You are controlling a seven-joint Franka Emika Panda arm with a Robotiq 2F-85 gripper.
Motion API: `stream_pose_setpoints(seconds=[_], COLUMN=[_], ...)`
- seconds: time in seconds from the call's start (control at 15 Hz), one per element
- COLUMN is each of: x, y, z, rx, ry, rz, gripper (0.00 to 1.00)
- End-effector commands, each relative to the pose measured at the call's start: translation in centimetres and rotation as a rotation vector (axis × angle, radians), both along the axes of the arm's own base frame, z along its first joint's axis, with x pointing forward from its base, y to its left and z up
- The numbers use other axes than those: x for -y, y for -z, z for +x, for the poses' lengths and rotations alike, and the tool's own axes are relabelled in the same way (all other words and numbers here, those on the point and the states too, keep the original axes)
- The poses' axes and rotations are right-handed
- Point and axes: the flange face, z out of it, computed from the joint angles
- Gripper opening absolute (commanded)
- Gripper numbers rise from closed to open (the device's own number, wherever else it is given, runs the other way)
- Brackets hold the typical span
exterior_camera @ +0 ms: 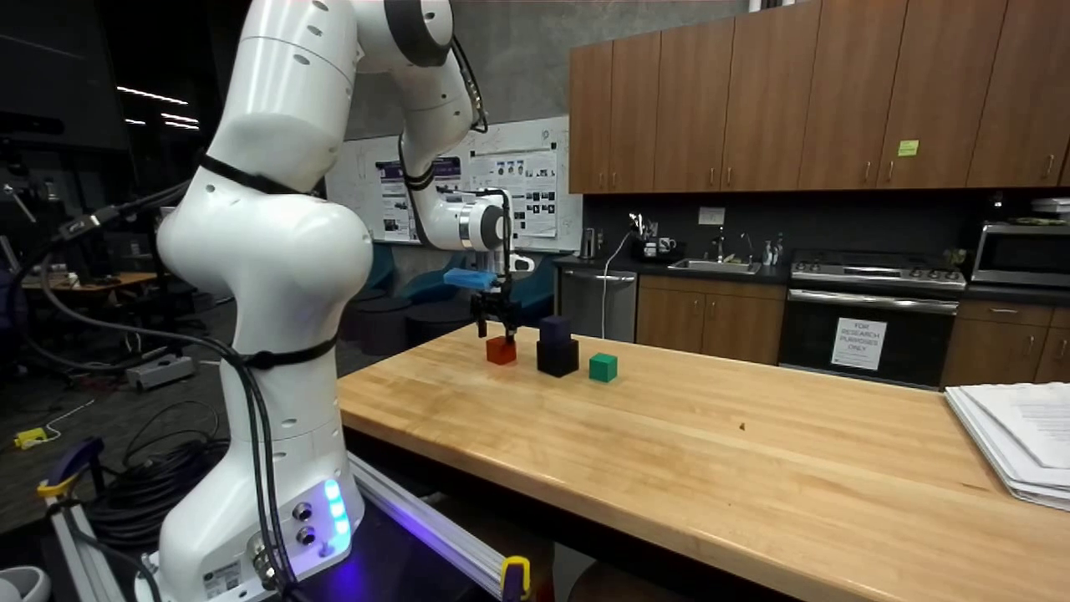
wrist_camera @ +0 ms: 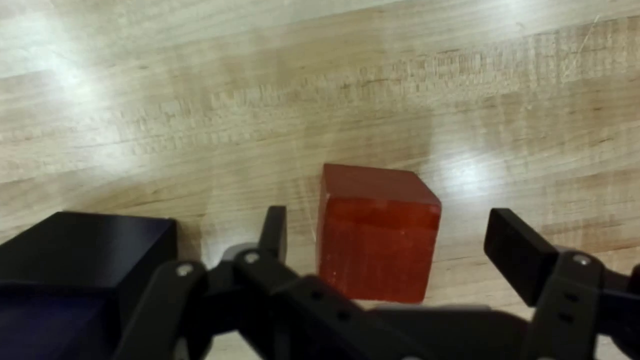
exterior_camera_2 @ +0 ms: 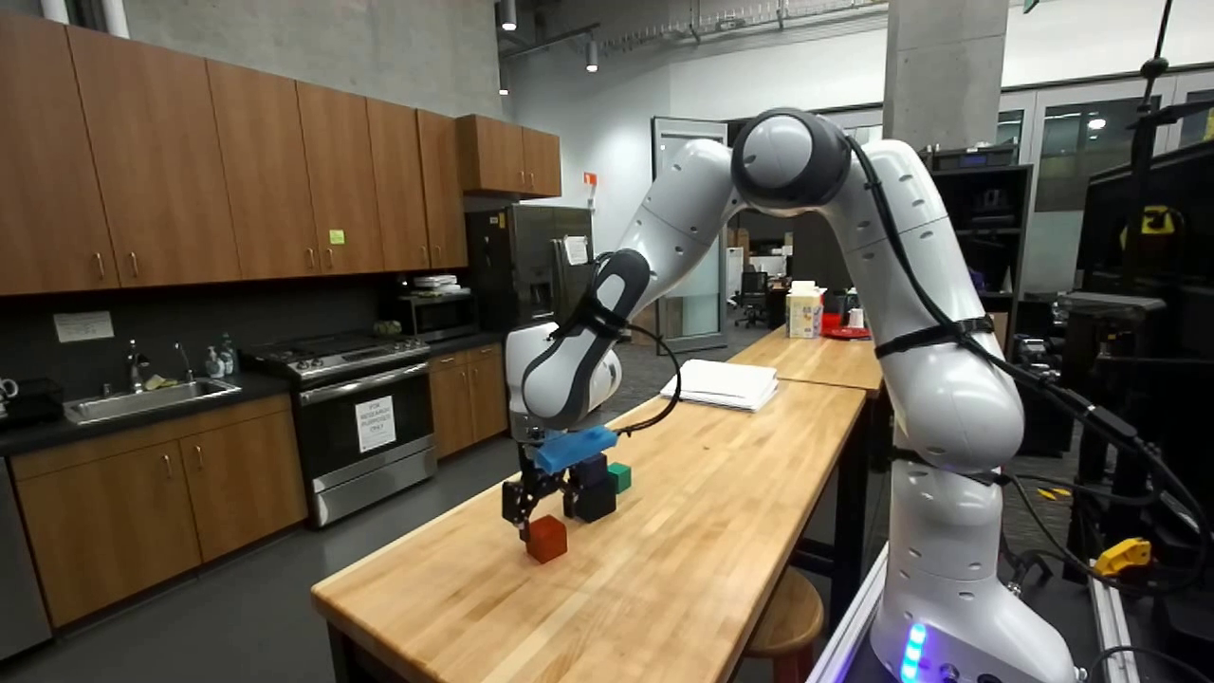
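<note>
My gripper (wrist_camera: 387,225) stands open above the table, its fingers (wrist_camera: 520,255) apart on either side of a red cube (wrist_camera: 380,245). Gaps of bare wood show between the cube and both fingers, so nothing is held. In both exterior views the gripper (exterior_camera: 496,335) points down, with its tips low by the red cube (exterior_camera: 501,351), which rests on the wooden tabletop. Close by, a dark blue cube (exterior_camera: 554,329) sits on a larger black cube (exterior_camera: 557,358). Part of this stack is hidden behind the gripper in an exterior view. A green cube (exterior_camera: 603,368) lies beyond the stack.
The black cube (wrist_camera: 90,247) is just left of the left finger in the wrist view. A pile of white papers (exterior_camera_2: 726,383) lies farther along the wooden table (exterior_camera_2: 664,531). The table's end edge runs near the red cube. Cabinets, sink and stove stand behind.
</note>
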Motion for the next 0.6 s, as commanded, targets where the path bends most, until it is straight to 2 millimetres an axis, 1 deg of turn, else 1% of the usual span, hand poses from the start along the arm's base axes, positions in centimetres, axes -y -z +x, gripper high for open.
stream_pose_setpoints(seconds=[0.0,0.07,0.13,0.2,0.4,0.47,0.53], x=[0.27,0.38,0.42,0.43,0.23,0.14,0.05], y=[0.94,1.15,1.36,1.46,1.19,0.98,0.56], z=[1.11,1.21,1.28,1.34,1.42,1.42,1.37], rx=[0.011,0.009,0.008,0.006,0.013,0.014,0.019], ry=[-0.021,-0.023,-0.023,-0.024,-0.032,-0.033,-0.035], rz=[-0.010,-0.010,-0.011,-0.011,-0.015,-0.016,-0.020], gripper=[1.00,1.00,0.75,0.74,0.55,0.45,0.38])
